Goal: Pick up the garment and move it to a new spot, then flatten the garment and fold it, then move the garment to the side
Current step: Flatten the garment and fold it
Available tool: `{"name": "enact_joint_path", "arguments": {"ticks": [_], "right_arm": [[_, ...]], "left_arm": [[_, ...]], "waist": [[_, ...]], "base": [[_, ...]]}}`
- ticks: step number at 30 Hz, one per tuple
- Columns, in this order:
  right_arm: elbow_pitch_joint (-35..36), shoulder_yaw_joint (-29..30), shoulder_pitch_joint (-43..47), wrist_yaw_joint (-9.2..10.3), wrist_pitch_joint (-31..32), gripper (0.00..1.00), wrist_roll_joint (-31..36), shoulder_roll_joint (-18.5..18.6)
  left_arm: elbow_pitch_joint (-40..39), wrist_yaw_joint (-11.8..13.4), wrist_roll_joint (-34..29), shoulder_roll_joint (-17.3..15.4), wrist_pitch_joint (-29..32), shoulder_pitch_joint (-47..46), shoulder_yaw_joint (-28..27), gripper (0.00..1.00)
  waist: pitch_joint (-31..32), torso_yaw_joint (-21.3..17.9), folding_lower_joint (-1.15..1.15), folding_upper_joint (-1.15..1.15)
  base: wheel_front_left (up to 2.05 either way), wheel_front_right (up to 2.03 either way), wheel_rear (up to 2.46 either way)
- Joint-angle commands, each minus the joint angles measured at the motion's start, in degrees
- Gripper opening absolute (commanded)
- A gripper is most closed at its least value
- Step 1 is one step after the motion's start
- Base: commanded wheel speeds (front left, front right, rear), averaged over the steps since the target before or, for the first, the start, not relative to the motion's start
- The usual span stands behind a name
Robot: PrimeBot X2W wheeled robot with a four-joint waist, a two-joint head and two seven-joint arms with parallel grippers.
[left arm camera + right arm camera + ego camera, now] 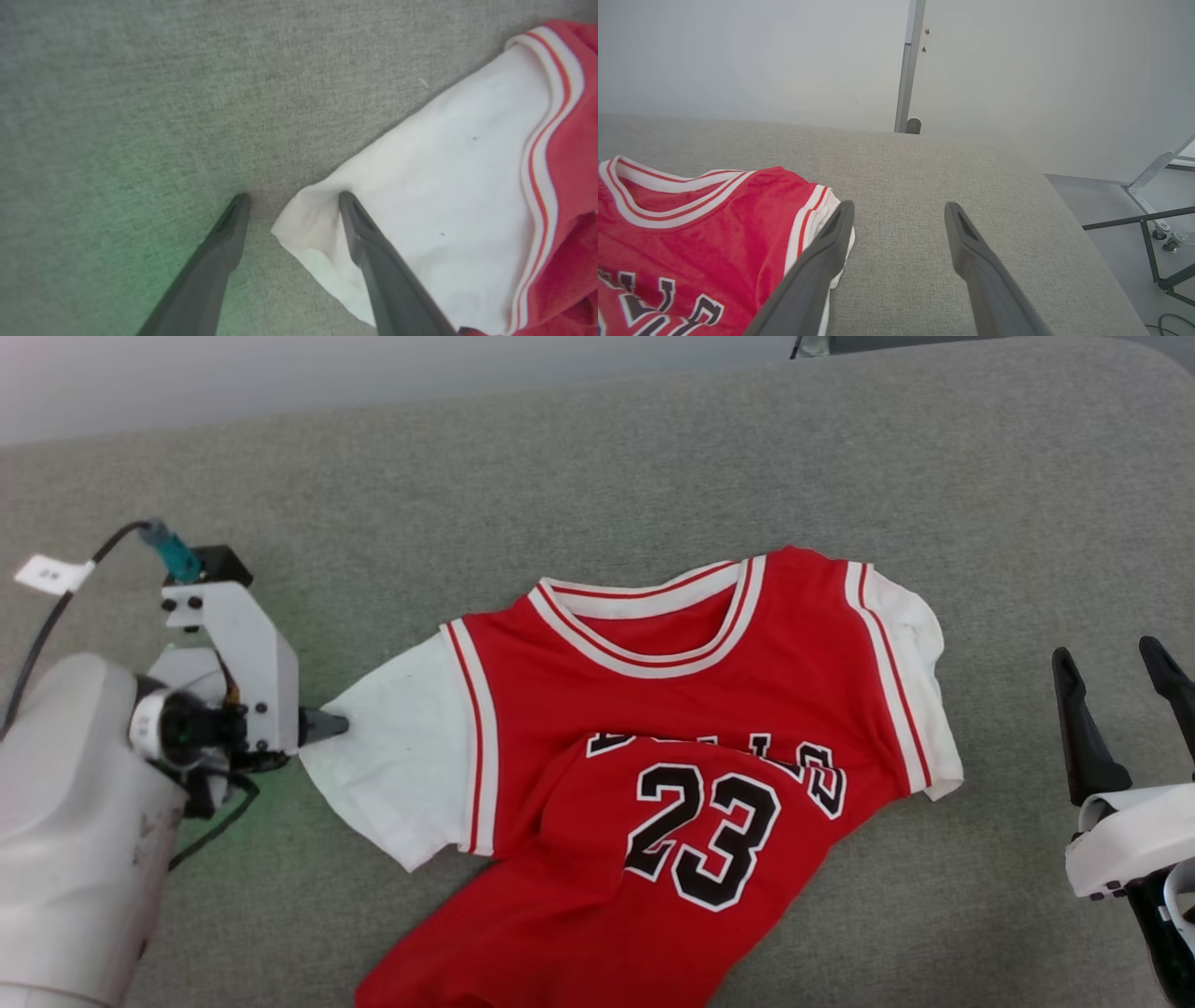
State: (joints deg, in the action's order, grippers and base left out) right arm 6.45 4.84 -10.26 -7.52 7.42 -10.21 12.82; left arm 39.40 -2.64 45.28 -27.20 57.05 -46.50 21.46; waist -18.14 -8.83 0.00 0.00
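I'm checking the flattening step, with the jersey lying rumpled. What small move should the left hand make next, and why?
Probably close the left hand on the white sleeve corner. Its open fingers straddle that corner, one on cloth, one on the grey surface, so a pinch looks ready. The jersey is creased across its lettering; the right hand hovers open, apart from it.

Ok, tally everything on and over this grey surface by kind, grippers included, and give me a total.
Garments: 1, the red jersey
Grippers: 2, the left gripper and the right gripper, both open
Surfaces: 1, the grey padded surface
Total: 4
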Motion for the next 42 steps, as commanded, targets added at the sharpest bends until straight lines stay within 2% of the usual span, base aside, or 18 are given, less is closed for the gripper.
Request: {"name": "enact_joint_path", "arguments": {"ticks": [1,3,4,5,6,9,12,14,20,24,32,42], "right_arm": [[0.5,0.0,-1.2,0.06,0.8,1.00,-0.4,0.2],[0.8,0.0,-1.5,0.06,1.7,1.00,-0.8,0.3],[0.9,-0.2,-1.4,0.06,2.2,1.00,-1.0,0.6],[0.9,-0.2,-1.6,0.06,2.9,1.00,-1.3,0.6],[0.9,-0.3,-1.9,0.06,3.8,1.00,-1.8,0.7],[0.3,-0.8,-3.1,0.06,7.6,1.00,-2.9,2.0],[-0.8,-1.5,-5.2,0.06,12.8,1.00,-5.5,3.7],[-1.7,-3.6,-6.7,0.06,16.6,1.00,-7.0,6.6],[-5.9,-8.3,-11.7,0.06,28.8,1.00,-17.0,13.3],[-9.4,-9.5,-15.0,0.05,35.2,1.00,-20.8,17.0],[-15.7,-11.2,-19.0,0.05,40.4,1.00,-23.9,19.0],[-22.2,-15.1,-20.3,0.05,45.5,1.00,-26.0,18.1]], "left_arm": [[3.9,1.3,0.4,3.1,2.2,4.3,2.2,1.00],[4.7,2.1,1.0,4.4,4.1,4.5,2.4,1.00],[4.9,2.3,1.4,4.9,4.9,4.5,2.6,0.96],[5.2,2.6,2.2,5.7,5.7,4.6,2.4,0.55],[5.0,2.4,2.6,6.5,5.9,4.6,2.3,0.00],[3.8,2.2,2.9,7.1,4.5,3.5,2.1,0.00],[3.1,1.7,2.1,6.3,3.4,1.6,2.2,0.00],[2.7,1.5,1.8,6.3,2.8,0.9,2.2,0.00],[2.7,0.9,1.4,7.1,1.3,-1.1,2.6,0.00],[3.4,0.1,1.2,8.0,0.8,-1.9,3.3,0.00],[5.4,-1.2,1.2,9.3,-0.5,-3.0,4.3,0.00],[7.5,-2.4,1.7,10.9,-2.2,-5.0,4.8,0.00]], "waist": [[-0.2,0.4,0.00,0.00],[-0.2,0.7,0.00,0.00],[-0.2,0.9,0.00,0.00],[-0.2,1.0,0.00,0.00],[-0.3,1.2,0.00,0.00],[-0.7,1.8,0.00,0.00],[-1.3,2.5,0.00,0.00],[-1.6,3.2,0.00,0.00],[-2.5,5.6,0.00,0.00],[-2.9,7.4,0.00,0.00],[-3.7,10.5,0.00,0.00],[-5.0,12.6,0.00,0.00]], "base": [[0.00,0.00,0.00],[0.00,0.00,0.00],[0.00,0.00,0.00],[0.00,0.00,0.00],[0.00,0.00,0.00],[0.00,0.00,0.00],[0.00,0.00,0.00],[0.00,0.00,0.00],[0.00,0.00,0.00],[0.00,0.00,0.00],[0.00,0.00,0.00],[0.00,0.00,0.00]]}}
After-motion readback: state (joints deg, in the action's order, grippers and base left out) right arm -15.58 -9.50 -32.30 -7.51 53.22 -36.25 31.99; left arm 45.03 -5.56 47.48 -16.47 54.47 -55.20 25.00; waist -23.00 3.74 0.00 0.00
